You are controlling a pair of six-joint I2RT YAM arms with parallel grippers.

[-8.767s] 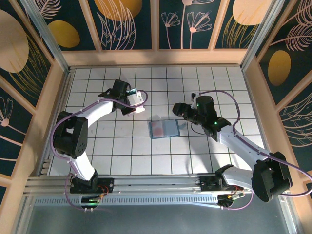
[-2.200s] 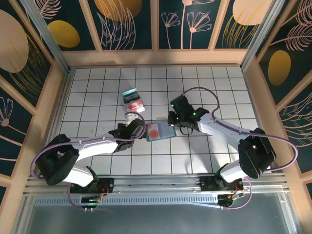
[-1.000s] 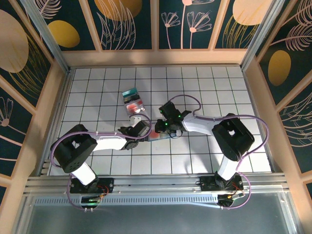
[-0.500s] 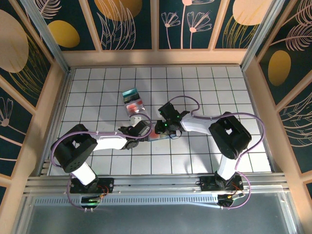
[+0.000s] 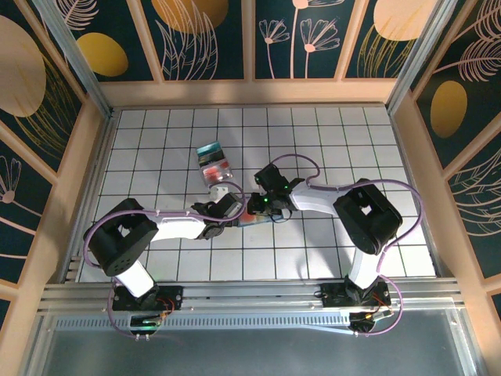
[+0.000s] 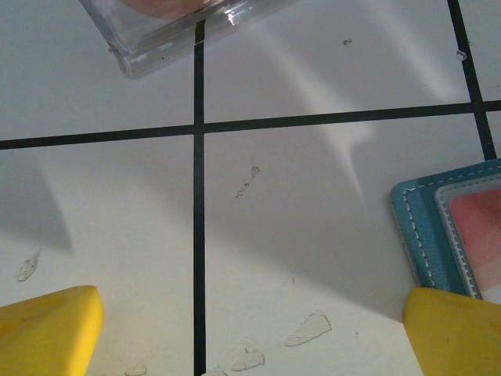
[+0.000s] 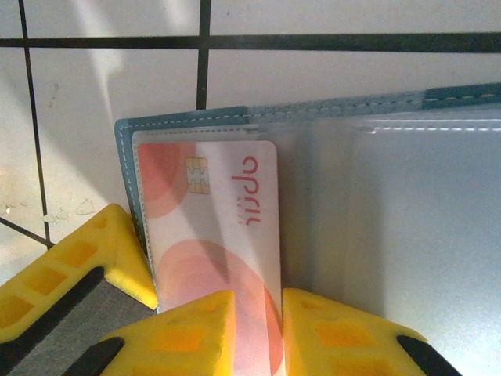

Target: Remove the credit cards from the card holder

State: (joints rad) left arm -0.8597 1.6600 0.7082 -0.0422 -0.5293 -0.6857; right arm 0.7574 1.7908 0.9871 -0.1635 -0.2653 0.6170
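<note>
**A pink card in a clear pocket**

We see the card holder (image 7: pixel 376 110) lying open on the tiled table (image 5: pixel 329 243), with a stitched teal rim and glossy clear pockets. One end pocket holds a smooth, round-cornered pink card (image 7: pixel 211 227). The right gripper (image 7: pixel 258 313) is nearly closed over the card's near end; we cannot tell whether it grips. The left gripper (image 6: pixel 250 337) gapes wide and empty beside the holder's corner.

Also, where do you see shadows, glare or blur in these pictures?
Left wrist: soft grey shadow bands cross the white tiles. Right wrist: the clear pockets of the card holder have a milky sheen; the pink card is sharp. Top external: even light, no strong glare.
</note>
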